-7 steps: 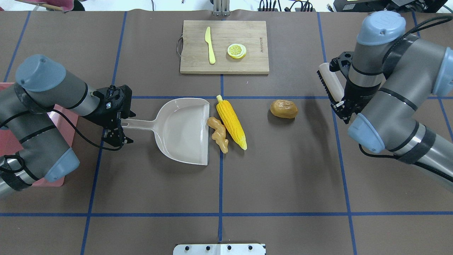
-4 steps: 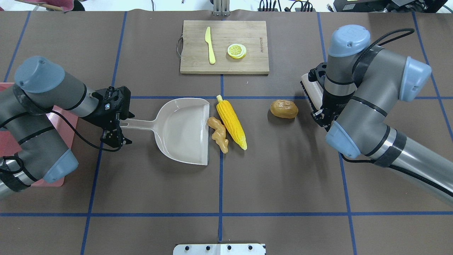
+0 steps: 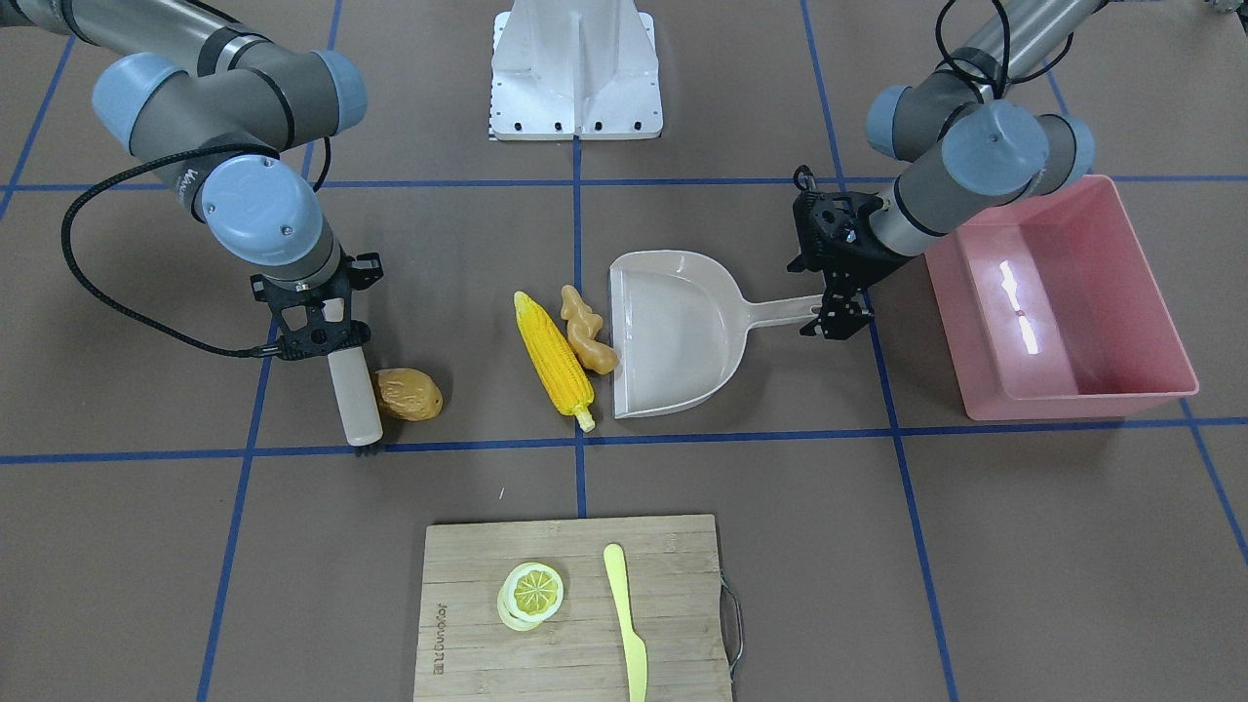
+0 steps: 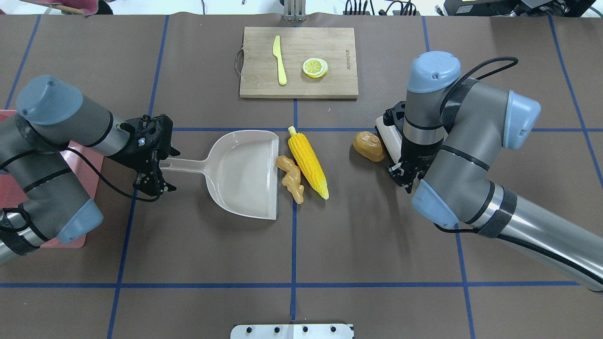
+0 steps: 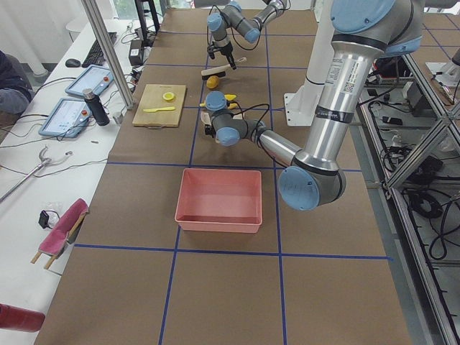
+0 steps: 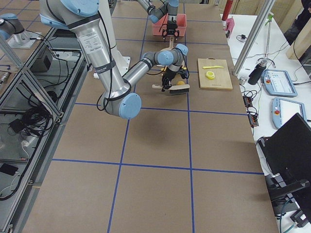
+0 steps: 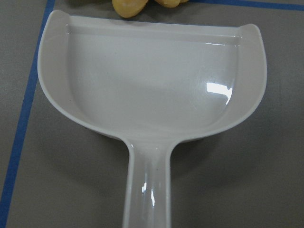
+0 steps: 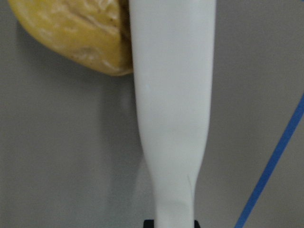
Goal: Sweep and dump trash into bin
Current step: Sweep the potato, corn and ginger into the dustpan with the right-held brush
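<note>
From the front, my right gripper (image 3: 322,341) pinches a white brush (image 3: 354,402) whose side touches the wrinkled brown-orange potato (image 3: 409,395). The ribbed yellow corn cob (image 3: 554,368) and the knobbly tan ginger root (image 3: 585,331) lie at the mouth of the beige dustpan (image 3: 682,331). My left gripper (image 3: 837,314) clamps its handle. The pink translucent bin (image 3: 1072,402) stands just beside that gripper, away from the dustpan.

From overhead, the potato (image 4: 370,146) lies apart from the corn cob (image 4: 308,162), to its right. The print on the cutting board (image 4: 330,84) is too small to read.

In my right wrist view, the potato (image 8: 71,33) touches the brush (image 8: 173,95).

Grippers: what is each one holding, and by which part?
Left gripper holds the beige dustpan by its handle end; right gripper holds the white brush by its handle.
</note>
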Controlling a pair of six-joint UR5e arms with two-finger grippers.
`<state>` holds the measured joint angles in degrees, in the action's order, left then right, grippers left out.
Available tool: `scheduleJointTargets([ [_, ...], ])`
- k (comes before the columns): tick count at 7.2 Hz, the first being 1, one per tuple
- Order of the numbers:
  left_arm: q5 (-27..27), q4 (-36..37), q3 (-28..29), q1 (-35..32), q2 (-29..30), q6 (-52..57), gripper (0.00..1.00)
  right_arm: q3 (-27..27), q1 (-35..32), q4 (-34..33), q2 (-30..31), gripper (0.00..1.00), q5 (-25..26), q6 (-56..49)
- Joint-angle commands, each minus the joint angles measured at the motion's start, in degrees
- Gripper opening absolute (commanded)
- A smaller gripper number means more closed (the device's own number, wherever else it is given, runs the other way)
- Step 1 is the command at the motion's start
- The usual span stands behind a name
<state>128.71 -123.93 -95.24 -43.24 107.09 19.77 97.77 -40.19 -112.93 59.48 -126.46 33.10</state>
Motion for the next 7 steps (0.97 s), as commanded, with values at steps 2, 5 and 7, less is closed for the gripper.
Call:
scheduleJointTargets([
  [2,-0.1,-0.1,0.1,0.0,-0.1,0.0,0.91,-3.9,1.3,3.2,-4.5,0.0,-2.9,4.4],
  [5,-0.1,-0.1,0.1,0.0,-0.1,-0.1,0.91,-7.9,3.8,8.8,-8.4,0.0,-3.4,10.2],
  [7,-0.1,-0.1,0.1,0.0,-0.2,-0.1,0.91,-8.2,6.5,13.0,-9.4,0.0,-4.8,16.1],
])
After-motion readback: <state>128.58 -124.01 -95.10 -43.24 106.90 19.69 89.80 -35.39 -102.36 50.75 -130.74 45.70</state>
